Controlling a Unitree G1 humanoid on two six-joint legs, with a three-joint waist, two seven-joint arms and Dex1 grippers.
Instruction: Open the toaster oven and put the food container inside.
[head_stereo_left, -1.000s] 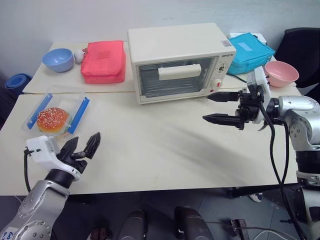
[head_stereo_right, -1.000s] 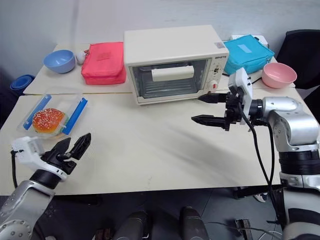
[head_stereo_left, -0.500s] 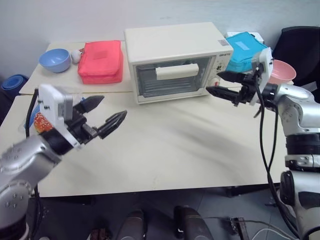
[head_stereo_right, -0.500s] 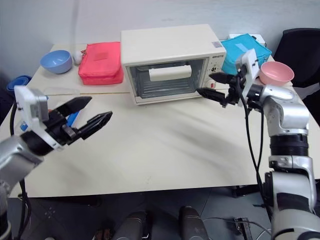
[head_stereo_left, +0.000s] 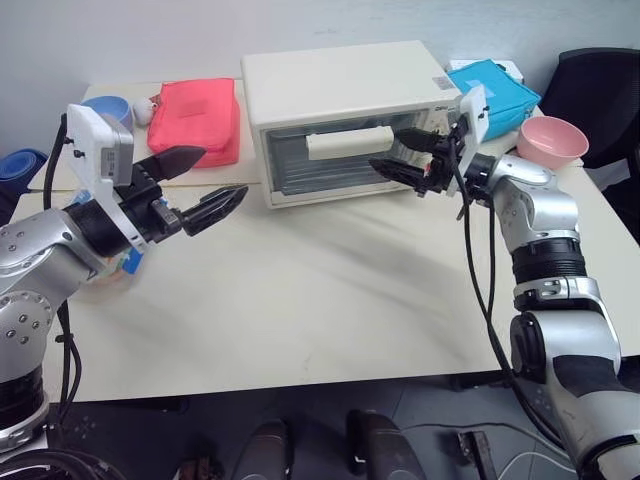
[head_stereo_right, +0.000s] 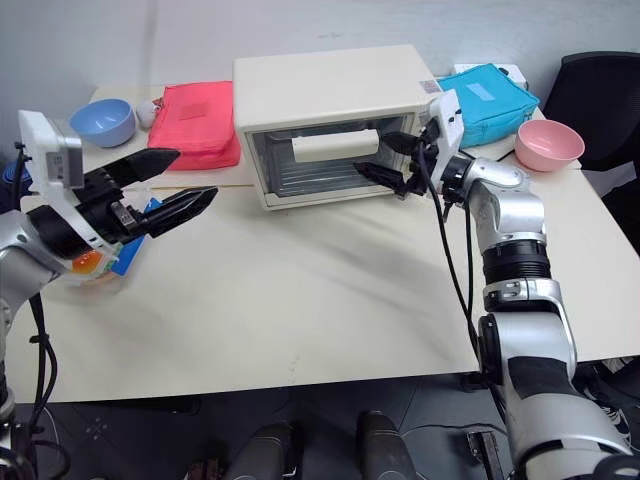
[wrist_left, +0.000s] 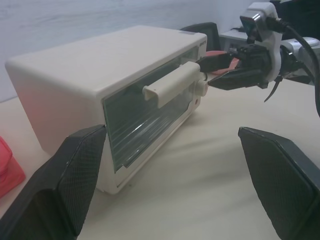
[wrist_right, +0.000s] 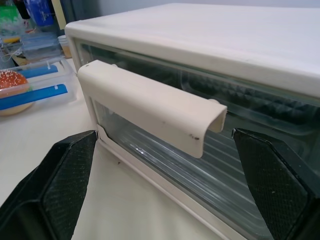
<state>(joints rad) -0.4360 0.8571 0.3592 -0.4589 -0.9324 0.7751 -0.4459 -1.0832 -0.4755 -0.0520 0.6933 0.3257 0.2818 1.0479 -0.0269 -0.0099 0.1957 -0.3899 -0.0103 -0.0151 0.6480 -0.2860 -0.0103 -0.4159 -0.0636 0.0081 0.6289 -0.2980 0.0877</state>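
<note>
My right gripper (head_stereo_left: 405, 162) is spread wide and empty, fingers straddling the right end of the handle (wrist_right: 150, 107) on the toaster oven (head_stereo_left: 340, 85), whose door is shut; contact looks not yet made, though I can't be sure. My left gripper (head_stereo_left: 205, 183) hangs equally wide and empty over the table (head_stereo_left: 330, 300), and the food container (wrist_right: 37, 85) sits behind it near the table's left edge. Closing this far off-centre, I judge a finger could slip off the handle or the door could twist and drag the oven forward.

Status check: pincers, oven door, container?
Both pincers open, empty. Right pincer at toaster oven handle, door shut. Food container on table, left pincer above it.
</note>
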